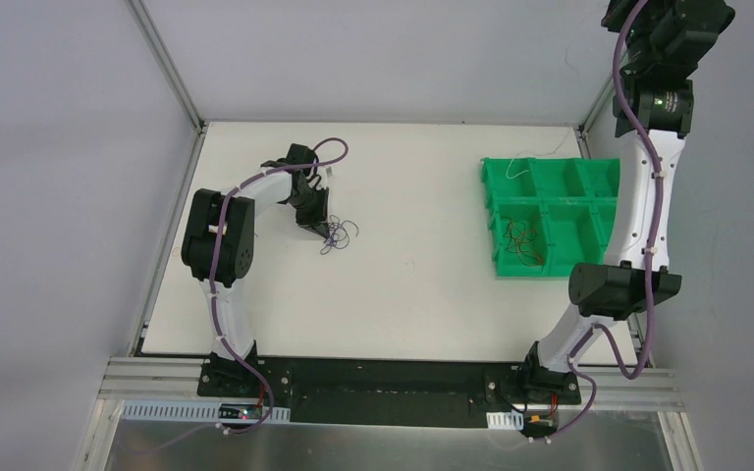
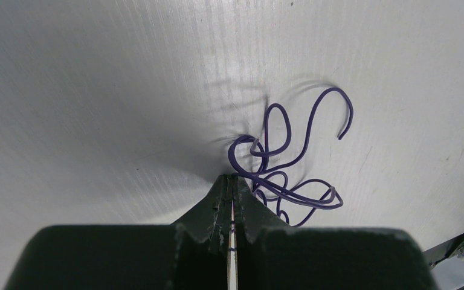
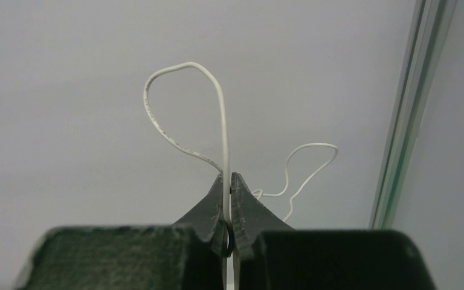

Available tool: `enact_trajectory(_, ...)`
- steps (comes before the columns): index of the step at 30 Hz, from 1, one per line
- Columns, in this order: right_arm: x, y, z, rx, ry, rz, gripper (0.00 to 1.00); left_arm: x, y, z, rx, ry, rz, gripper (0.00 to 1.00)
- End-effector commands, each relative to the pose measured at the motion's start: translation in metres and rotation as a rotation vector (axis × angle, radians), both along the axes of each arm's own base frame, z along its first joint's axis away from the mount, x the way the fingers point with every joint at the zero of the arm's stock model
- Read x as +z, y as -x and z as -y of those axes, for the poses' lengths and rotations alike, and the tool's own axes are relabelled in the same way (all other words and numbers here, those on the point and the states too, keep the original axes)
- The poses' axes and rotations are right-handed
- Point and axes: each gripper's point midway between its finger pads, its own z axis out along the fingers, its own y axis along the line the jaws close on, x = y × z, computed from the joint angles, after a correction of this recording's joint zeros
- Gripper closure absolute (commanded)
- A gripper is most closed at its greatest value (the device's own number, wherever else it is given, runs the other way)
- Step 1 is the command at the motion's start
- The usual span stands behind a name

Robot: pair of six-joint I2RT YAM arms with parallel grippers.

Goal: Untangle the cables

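Left of centre on the white table (image 1: pixel 422 294), my left gripper (image 2: pixel 232 180) sat with its jaws together and its tips down on the board. It seemed to be pinching one strand of the purple wire (image 2: pixel 278 151), whose loops spread to the right of the tips in the wrist view. High at the upper right of the overhead frame, my right gripper (image 3: pixel 229 181) was clamped on a white wire (image 3: pixel 217 103), with a loop standing above the tips and a thinner tail trailing right.

More wire showed in the green bin (image 1: pixel 540 200) at the right: the hanging end of the same white wire (image 1: pixel 520 165) in its upper left compartment and a red and dark bundle (image 1: pixel 522 245) in the one below.

As I judged it, the purple strand needed a slow, straight lift, so the loops could slide free rather than cinch into a knot. If the whole clump rose together, I would have wanted a fresh grip nearer an end.

No brand, label or writing was readable in any view.
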Motion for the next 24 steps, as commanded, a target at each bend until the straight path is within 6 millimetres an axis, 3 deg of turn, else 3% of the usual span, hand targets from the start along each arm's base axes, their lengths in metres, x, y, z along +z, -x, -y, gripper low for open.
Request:
enact_trajectory(1, 0.009, 0.006, 0.004, -0.001, 0.006, 0.041, 1.0, -0.026, 0.016, -0.01, -0.011, -0.055, -0.08, 1.0)
enact_trajectory(9, -0.027, -0.016, 0.005, 0.008, -0.006, -0.038, 1.0, -0.027, 0.015, -0.01, -0.009, -0.053, -0.084, 1.0)
enact_trajectory(15, -0.069, -0.026, 0.004, 0.019, -0.012, -0.134, 1.0, -0.027, 0.015, -0.012, -0.001, -0.049, -0.09, 1.0)
enact_trajectory(18, -0.103, -0.028, 0.003, 0.027, -0.028, -0.21, 1.0, -0.027, 0.016, -0.012, 0.0, -0.047, -0.092, 1.0)
enact_trajectory(24, -0.203, -0.034, -0.014, 0.12, -0.069, -0.43, 1.0, -0.027, 0.016, -0.012, 0.003, -0.045, -0.095, 1.0)
